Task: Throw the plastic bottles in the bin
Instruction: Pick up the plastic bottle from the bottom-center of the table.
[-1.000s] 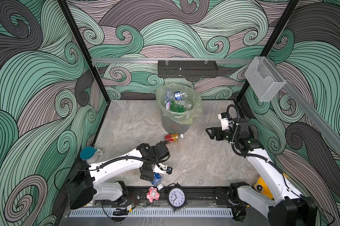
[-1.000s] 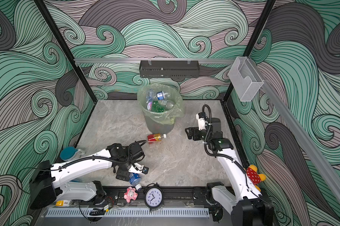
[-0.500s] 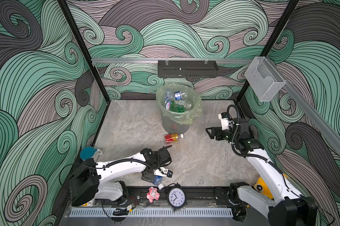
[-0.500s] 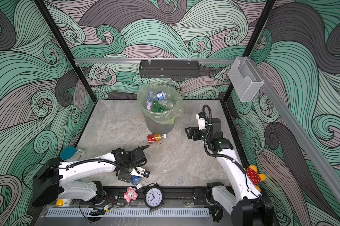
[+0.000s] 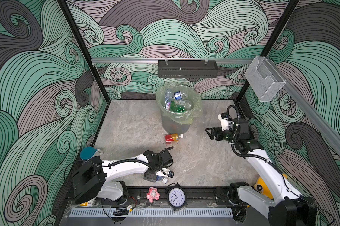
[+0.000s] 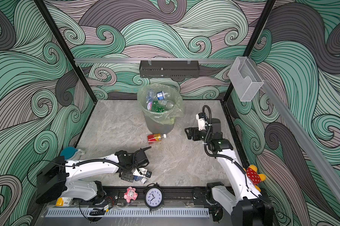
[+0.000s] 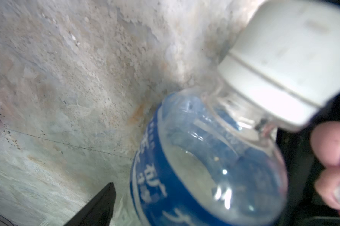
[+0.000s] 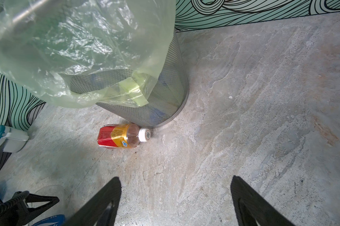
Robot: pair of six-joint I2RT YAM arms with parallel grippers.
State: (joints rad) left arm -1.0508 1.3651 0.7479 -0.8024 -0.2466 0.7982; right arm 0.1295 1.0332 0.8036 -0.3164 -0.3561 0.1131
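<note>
Nearest bottle: a small clear plastic bottle with a blue label and white cap [image 5: 163, 179] lies on its side at the front of the grey marbled tabletop [image 5: 194, 166], not yet binned
Left pincer: the left pincer [image 5: 154, 176] is down at that bottle; only one black finger [image 7: 98, 207] shows beside it in the left wrist view, but it is still wide open and not gripping yet
Middle bottle: a red-and-orange-labelled plastic bottle with a white cap [image 5: 172, 138] lies on its side just beside the foot of the bin, outside it
Right pincer: the right pincer [image 5: 209, 133] hovers open and empty near that bottle
Bin: the round grey mesh bin lined with a pale green-yellow plastic bag [image 5: 177, 125] stands upright at the far middle
Done: several clear blue-labelled and green bottles in the bin [image 5: 177, 102]
Left: two bottles in sight, so by my reckoning the job is nearly finished
Unclear, near: pink blurred shapes [image 7: 333, 144] at the edge of the left wrist view, unidentifiable; the tabletop under the white left arm [image 5: 124, 168] is hidden
Unclear, far: the bin's lower layers show only dimly through mesh and bag, so no count
</note>
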